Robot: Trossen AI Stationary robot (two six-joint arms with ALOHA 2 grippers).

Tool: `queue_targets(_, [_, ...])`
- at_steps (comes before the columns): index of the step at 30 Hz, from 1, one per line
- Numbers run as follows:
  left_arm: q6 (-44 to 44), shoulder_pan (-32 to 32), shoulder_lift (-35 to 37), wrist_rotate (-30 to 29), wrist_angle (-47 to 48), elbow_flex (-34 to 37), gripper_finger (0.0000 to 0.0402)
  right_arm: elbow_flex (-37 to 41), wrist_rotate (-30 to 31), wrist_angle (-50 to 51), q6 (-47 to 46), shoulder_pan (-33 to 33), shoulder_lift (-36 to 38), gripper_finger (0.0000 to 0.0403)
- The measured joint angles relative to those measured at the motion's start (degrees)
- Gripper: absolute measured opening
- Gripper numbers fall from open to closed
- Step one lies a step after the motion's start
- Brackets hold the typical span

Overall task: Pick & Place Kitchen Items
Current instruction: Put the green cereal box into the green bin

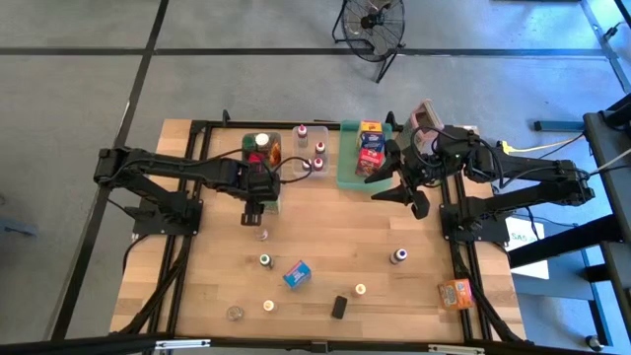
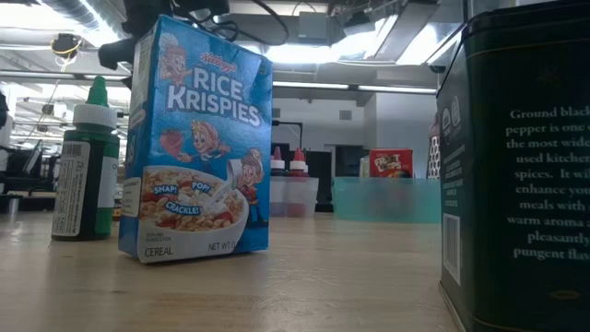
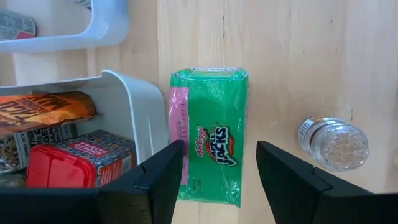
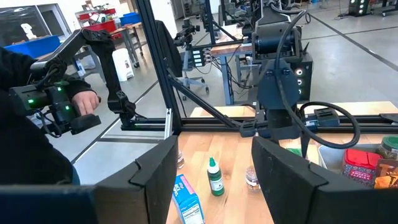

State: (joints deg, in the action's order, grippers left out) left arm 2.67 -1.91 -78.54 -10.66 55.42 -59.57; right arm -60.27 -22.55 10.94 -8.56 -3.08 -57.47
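A green Apple Jacks box (image 3: 210, 134) lies flat on the table against the wall of a clear bin (image 3: 140, 106). My left gripper (image 3: 219, 155) hangs open above it, pointing down, one finger over each long side of the box (image 1: 273, 204), without touching it. A small clear jar (image 3: 333, 143) stands just beside the box. My right gripper (image 1: 409, 197) is raised near the green tray (image 1: 347, 177), pointing level across the table, open (image 4: 214, 149) with nothing between its fingers.
The clear bin holds an orange bag and a red-lidded box (image 3: 68, 162). On the near half of the table stand a blue Rice Krispies box (image 1: 296, 273), a green-capped bottle (image 1: 265, 260), a black pepper tin (image 1: 338, 307) and an orange box (image 1: 455, 293). A person (image 4: 37, 106) stands beyond the table's near side.
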Motion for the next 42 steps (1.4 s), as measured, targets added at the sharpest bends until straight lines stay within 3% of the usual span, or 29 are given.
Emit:
queue_targets(15, [-1.5,-0.04,0.07,1.97,-0.04,-0.04,0.0199,0.0,-0.02,-0.04,-0.44,0.09,0.0,0.0208])
queue_targets(24, [-1.94,-0.05,-0.02,8.29,0.09,-2.31,0.0232,0.0,-0.07,-1.07,0.02,0.09,0.0,0.0208])
queue_targets(29, [-3.2,-0.07,-0.02,3.21,0.15,-2.49,0.0242,0.0,-0.06,-1.07,0.02,0.11,0.0,0.0208])
queue_targets(42, [-2.97,-0.07,-0.02,3.33,0.72,-2.54,0.0242,0.0,-0.06,-1.03,0.04,0.11,0.0,0.0208])
